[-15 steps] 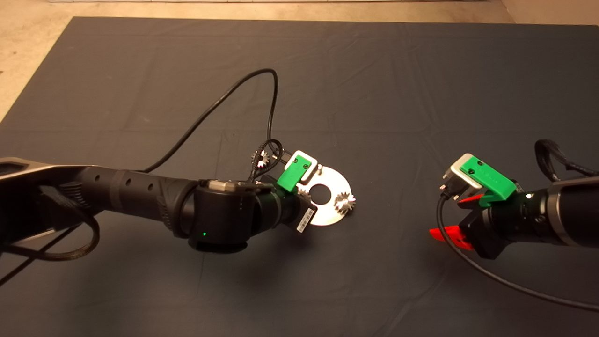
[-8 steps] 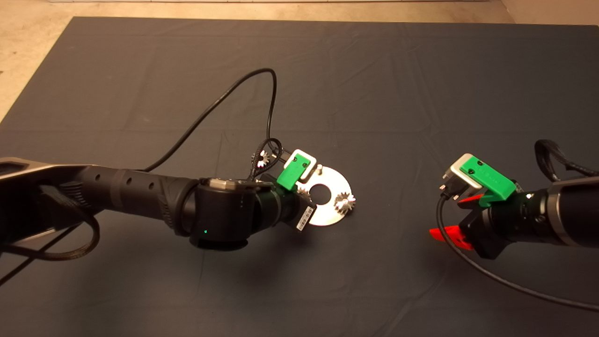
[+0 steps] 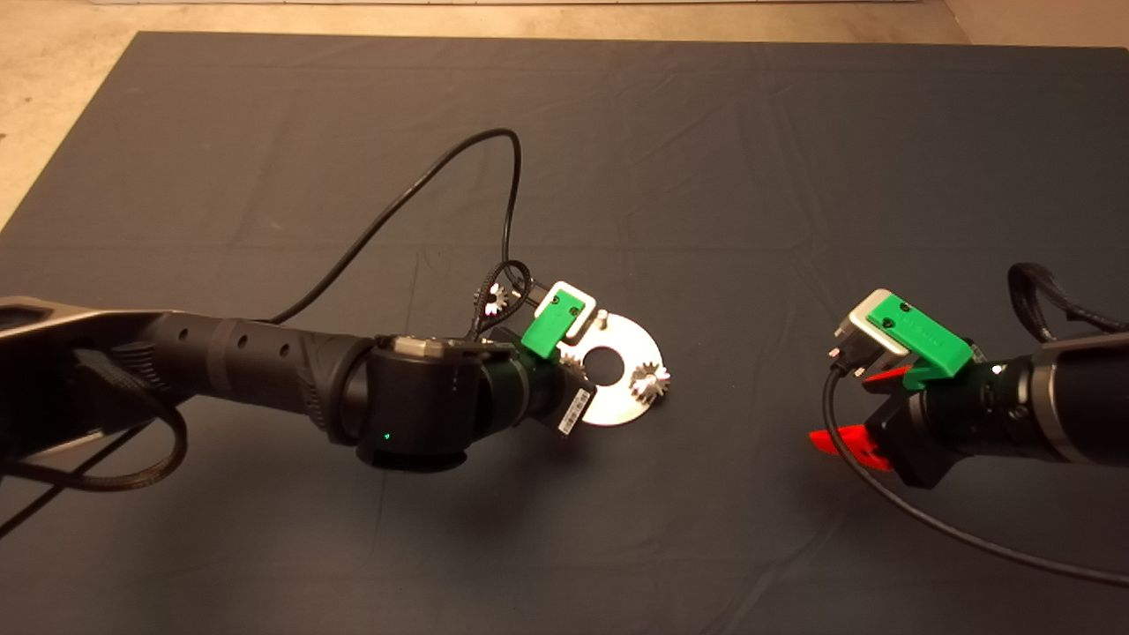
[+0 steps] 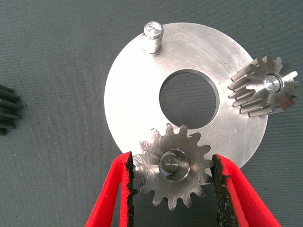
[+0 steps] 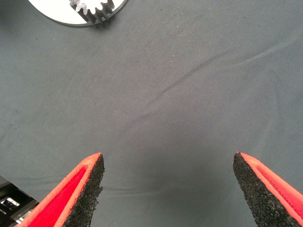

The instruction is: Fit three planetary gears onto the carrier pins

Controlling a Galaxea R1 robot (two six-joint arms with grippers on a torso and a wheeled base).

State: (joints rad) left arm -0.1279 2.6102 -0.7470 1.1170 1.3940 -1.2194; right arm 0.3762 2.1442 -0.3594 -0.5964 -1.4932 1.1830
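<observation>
- My left gripper (image 4: 173, 177) is over the near edge of the silver disc (image 4: 137, 94), with its red fingers (image 4: 111, 198) on both sides of one planetary gear (image 4: 171, 165). The black pads press on the teeth.
- This gear is held above a carrier pin, whose end shows in the centre hole.
- A second gear (image 4: 265, 92) sits on the pin at the disc's right rim; I see it also in the head view (image 3: 650, 382).
- The third pin (image 4: 153, 35) stands bare on the far rim.
- The third gear (image 3: 496, 300) lies on the dark mat (image 3: 706, 159), near the disc, beside the black cable (image 3: 423, 185).
- My right gripper (image 5: 168, 189) is well apart to the right, with its fingers wide apart and nothing between them.
</observation>
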